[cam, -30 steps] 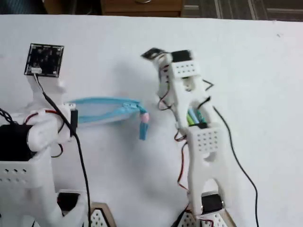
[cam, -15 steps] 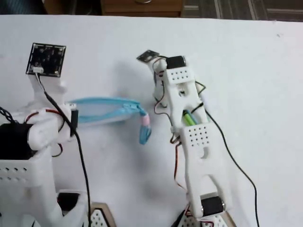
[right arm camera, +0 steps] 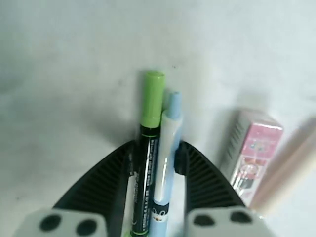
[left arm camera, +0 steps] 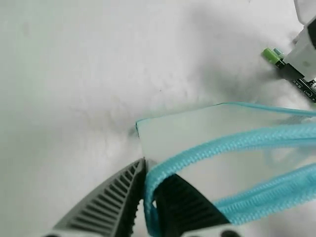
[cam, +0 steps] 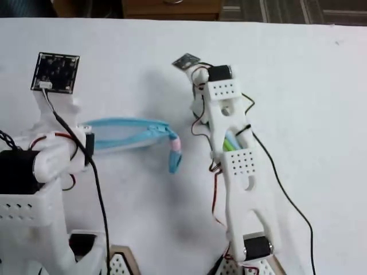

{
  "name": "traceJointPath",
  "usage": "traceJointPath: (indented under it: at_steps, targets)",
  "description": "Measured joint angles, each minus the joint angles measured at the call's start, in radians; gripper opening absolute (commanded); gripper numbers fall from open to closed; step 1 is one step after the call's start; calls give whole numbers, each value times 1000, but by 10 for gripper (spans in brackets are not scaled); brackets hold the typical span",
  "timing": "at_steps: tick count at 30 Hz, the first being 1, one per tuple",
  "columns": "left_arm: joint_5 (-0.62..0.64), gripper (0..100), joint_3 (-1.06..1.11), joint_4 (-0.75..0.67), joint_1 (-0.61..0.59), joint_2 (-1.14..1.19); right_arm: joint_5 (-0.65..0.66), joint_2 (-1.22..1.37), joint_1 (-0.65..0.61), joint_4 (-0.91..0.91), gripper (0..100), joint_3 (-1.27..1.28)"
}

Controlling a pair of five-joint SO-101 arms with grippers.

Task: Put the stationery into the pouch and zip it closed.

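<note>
Within right gripper (right arm camera: 155, 148): marker (right arm camera: 152, 94), pen (right arm camera: 170, 123), illegible print.

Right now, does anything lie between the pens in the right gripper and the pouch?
Nothing solid. In the high view, bare table separates the right gripper, shut on the green marker and blue pen, from the pouch. Only the pouch's pink-and-blue pull strap trails off its near end there.

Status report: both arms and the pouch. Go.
Left gripper, jaws shut on the pouch rim; pouch unzipped. Right gripper shut on green marker and blue pen, apart from the pouch. Pink box loose beside them.
</note>
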Motion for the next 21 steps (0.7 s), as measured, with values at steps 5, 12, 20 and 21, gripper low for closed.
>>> traceJointPath:
  at_steps: [5, 12, 20, 21]
  targets:
    - [0, 23, 40, 0, -2, 0, -3, -94, -17, 0, 16, 17]
    - [-3, 23, 44, 0, -2, -2, 0, -407, -23, 0, 16, 259]
    - [-3, 23, 44, 0, -2, -2, -107, -853, -44, 0, 17, 686]
    - [-3, 23, 44, 0, -2, -2, -135, -902, -43, 0, 17, 718]
